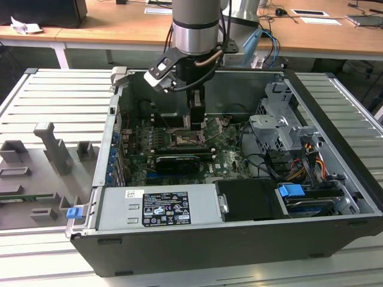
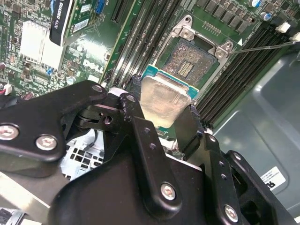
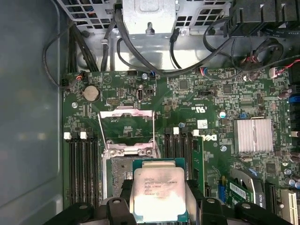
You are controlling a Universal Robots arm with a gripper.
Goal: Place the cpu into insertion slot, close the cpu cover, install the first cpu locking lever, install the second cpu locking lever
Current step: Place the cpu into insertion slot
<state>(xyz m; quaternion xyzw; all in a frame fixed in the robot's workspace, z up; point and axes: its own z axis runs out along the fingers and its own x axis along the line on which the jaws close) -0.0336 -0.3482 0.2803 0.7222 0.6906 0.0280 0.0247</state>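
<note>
1. On the exterior view's left, grey plastic fixtures [image 1: 51,152] stand on a ribbed metal table [image 1: 54,95], at nine o'clock from an open computer case [image 1: 239,242]. A blue clip [image 1: 73,211] sits at the case's near corner.
2. Inside the case, a power supply [image 1: 158,208] bearing a label lies at six o'clock from the green motherboard [image 1: 227,156].
3. Mid-frame, the robot arm [image 1: 196,27] reaches down from twelve o'clock. Its gripper [image 1: 197,116] is poised just above the insertion slot [image 1: 184,139] in the middle of the board.
4. In both wrist views the gripper is spread wide, clamping the cpu [image 2: 164,101] [image 3: 159,194]. The black fingers [image 2: 132,101] press on two opposite edges, and the chip's silvery top faces the cameras.
5. The cpu hangs over the slot's near edge, slightly tilted in the second wrist view. The slot's bare field of contacts shows beyond it. Whether the chip touches the metal rim cannot be told.
6. The cpu cover [image 3: 125,113] stands swung open on the side of the slot away from the gripper, with green board showing through its large opening. A thin metal lever [image 2: 262,47] juts out from one corner of the slot. Long black memory slots [image 3: 84,168] run along both sides.
7. On the exterior view's right, a grey drive cage [image 1: 281,128] sits at three o'clock from the slot. A blue connector [image 1: 292,192] lies at five o'clock, beside coloured wires [image 1: 314,164].
</note>
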